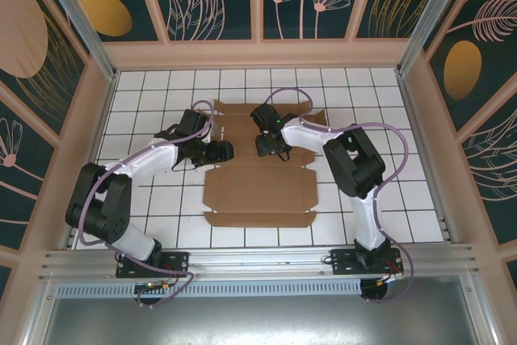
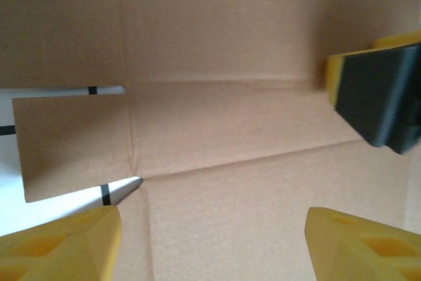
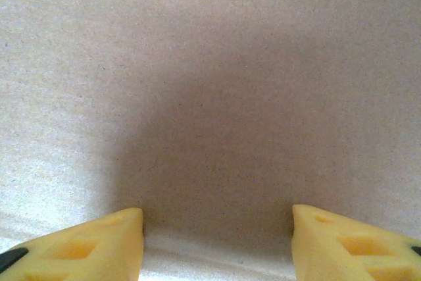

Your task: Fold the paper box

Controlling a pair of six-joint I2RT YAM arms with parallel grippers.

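Cardboard lies flat under me: the plain brown cardboard paper box [image 1: 258,191] is an unfolded die-cut sheet in the middle of the white tiled table [image 1: 153,90], so I judge folding barely begun. My left pincer [image 2: 210,245] hangs wide and empty over a crease [image 2: 217,166] by the left side flap [image 2: 69,143]; my right pincer [image 3: 217,238], less wide, hovers close over bare board just beside it. Next I must catch a flap edge and raise it along its crease. Bare tiles either side leave room, though my pincers crowd each other.
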